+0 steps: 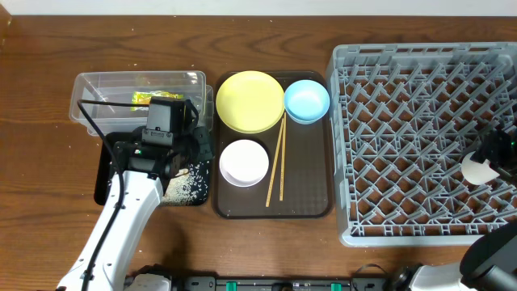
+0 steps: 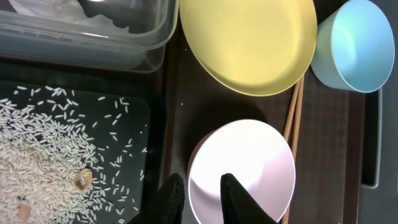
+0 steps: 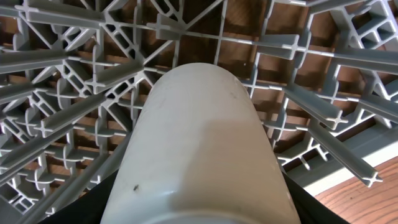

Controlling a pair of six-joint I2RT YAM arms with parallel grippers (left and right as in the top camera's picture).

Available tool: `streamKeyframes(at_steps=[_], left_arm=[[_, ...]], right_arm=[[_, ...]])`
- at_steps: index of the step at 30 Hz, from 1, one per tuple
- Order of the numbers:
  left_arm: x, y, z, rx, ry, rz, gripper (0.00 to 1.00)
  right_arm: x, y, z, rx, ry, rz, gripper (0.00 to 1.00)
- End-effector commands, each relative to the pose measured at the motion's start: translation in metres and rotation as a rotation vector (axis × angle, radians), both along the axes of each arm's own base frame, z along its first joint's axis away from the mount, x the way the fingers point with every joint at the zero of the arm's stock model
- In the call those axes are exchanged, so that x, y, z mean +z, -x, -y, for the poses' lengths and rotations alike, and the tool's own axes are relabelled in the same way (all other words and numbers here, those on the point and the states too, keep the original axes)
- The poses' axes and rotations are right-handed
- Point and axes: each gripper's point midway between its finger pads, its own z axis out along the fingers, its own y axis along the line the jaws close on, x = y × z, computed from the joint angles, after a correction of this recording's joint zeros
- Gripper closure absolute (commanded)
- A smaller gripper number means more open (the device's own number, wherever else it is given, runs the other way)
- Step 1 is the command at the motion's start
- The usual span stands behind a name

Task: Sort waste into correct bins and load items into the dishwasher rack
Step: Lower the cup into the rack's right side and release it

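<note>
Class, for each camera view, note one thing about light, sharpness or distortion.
Overhead: even light, pale reflections on the clear tub. Left wrist: rice grains sharp, dark shadow beneath the yellow plate. Right wrist: the white cup looms large, soft-edged; the rack pegs splay outward, lens distortion.

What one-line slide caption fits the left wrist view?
Left gripper slightly open above and beside the white bowl; plate, blue bowl, chopsticks beyond; rice in black tray.

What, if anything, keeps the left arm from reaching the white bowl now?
Probably nothing, so yes. The left gripper hovers close beside the white bowl, jaws slightly open and pointed at its rim. Nothing stands between them, and the bowl is empty.
</note>
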Motion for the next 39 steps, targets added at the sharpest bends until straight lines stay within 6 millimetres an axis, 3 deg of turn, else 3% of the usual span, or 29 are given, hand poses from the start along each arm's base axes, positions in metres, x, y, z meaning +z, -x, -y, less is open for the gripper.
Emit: streamKeyframes(at_steps=[1,26,39], left_arm=[[0.003,-0.001,-0.004,-0.004,-0.023,0.015,0.76],[0.001,0.001,-0.005,-0.004,-0.024,0.007,0.76],[0.0,0.003,-0.005,-0.004,-0.025,-0.003,0.76]], right_arm=[[-0.013,0.007,0.004,-0.028,-0.019,-0.052,0.91],[0.017,-0.006,0.009,-0.026,-0.001,0.008,0.97],[0.009,0.0,0.012,-0.031,0.017,-0.031,0.94]])
